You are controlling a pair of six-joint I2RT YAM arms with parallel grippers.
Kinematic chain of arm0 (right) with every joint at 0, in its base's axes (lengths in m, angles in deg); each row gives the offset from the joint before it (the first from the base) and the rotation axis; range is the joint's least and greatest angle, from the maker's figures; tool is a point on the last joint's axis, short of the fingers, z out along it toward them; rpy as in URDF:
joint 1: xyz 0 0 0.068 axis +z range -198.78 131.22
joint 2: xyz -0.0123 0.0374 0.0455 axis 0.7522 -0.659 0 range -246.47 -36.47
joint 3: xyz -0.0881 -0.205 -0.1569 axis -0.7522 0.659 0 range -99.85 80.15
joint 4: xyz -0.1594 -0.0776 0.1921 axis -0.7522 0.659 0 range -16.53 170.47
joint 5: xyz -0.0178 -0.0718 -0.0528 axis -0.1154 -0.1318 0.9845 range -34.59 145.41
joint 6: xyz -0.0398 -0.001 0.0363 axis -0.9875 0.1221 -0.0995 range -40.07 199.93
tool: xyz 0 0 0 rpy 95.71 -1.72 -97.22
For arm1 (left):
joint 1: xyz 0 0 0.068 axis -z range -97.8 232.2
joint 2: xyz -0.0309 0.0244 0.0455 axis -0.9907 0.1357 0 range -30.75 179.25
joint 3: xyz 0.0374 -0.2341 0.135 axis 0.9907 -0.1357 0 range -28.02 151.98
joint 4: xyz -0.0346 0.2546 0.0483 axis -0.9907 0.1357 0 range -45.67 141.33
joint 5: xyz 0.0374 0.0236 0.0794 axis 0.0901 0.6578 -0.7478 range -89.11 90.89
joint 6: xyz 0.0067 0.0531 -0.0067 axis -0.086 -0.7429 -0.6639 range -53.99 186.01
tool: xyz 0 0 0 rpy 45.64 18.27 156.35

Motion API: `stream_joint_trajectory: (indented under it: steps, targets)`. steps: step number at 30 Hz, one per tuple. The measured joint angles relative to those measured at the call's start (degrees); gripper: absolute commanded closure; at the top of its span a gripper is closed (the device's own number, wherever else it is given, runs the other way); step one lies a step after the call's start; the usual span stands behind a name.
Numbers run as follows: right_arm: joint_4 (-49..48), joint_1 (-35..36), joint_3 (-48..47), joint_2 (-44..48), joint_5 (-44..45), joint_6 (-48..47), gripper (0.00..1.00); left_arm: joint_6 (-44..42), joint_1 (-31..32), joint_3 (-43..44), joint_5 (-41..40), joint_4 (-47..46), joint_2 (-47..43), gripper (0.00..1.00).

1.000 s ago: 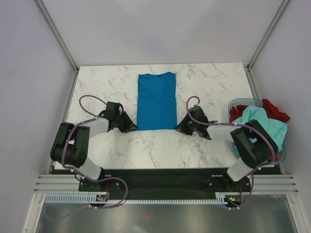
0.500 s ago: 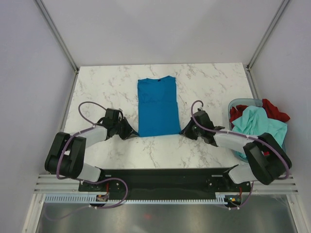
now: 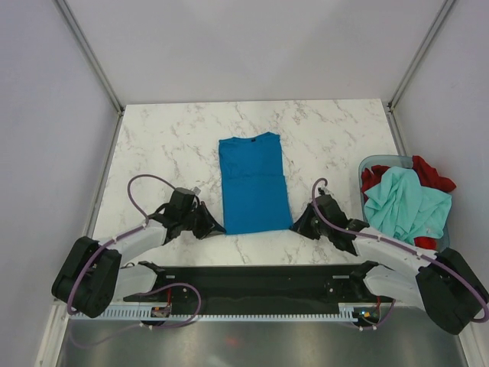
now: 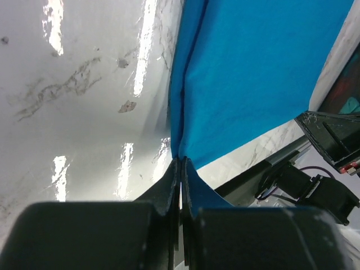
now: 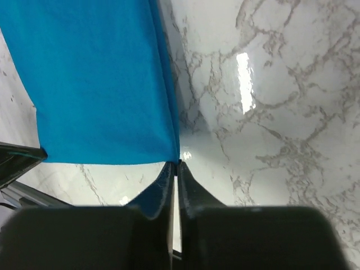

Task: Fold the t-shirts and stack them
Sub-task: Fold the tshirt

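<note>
A vivid blue short-sleeved t-shirt (image 3: pixel 254 182) lies flat on the white marble-patterned surface (image 3: pixel 168 145), roughly in the middle. It is folded into a long narrow strip with its collar end toward the far edge and its hem toward the arm bases.

The left gripper (image 3: pixel 216 227) sits low at the near-left corner of the hem. In the left wrist view its dark fingers (image 4: pixel 169 188) are pressed together, with the blue fabric (image 4: pixel 253 73) pinched between their tips (a sliver of blue shows along the inner side of one finger).

The right gripper (image 3: pixel 296 227) mirrors it at the near-right corner. In the right wrist view its fingers (image 5: pixel 190 188) meet in a thin seam right where the corner of the blue cloth (image 5: pixel 95 84) ends, so it too is nipping the hem. Both arms stretch out low over the surface, elbows down near the front rail.

At the right edge of the surface stands a translucent grey-blue plastic basket (image 3: pixel 370 161). A crumpled pale mint-teal shirt (image 3: pixel 401 205) is heaped in it, spilling over its rim, and a red shirt (image 3: pixel 429 174) shows beneath and behind it.
</note>
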Motion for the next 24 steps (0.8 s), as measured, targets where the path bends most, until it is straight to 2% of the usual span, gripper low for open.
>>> stream_joint_trajectory:
  steps: [2,5,10,19,24]
  targets:
    - [0.44,0.15,0.98,1.62,-0.02,-0.11,0.75,0.44,0.57,-0.39,-0.09,-0.02,-0.22,0.98]
    - [1.42,0.15,1.95,5.11,-0.22,-0.26,0.69,0.7,0.72,-0.92,-0.92,0.02,-0.13,0.98]
    - [2.1,0.15,1.95,9.18,-0.2,-0.17,0.69,0.79,0.96,-1.18,-1.68,0.02,-0.09,0.98]
    - [1.97,0.15,-0.79,-1.81,-0.48,-0.79,0.71,0.79,0.98,-1.18,-2.51,0.04,0.28,0.98]
    - [1.49,0.15,-0.79,-3.58,-0.7,-1.4,0.7,0.76,0.98,-1.2,-2.75,0.02,1.09,0.98]
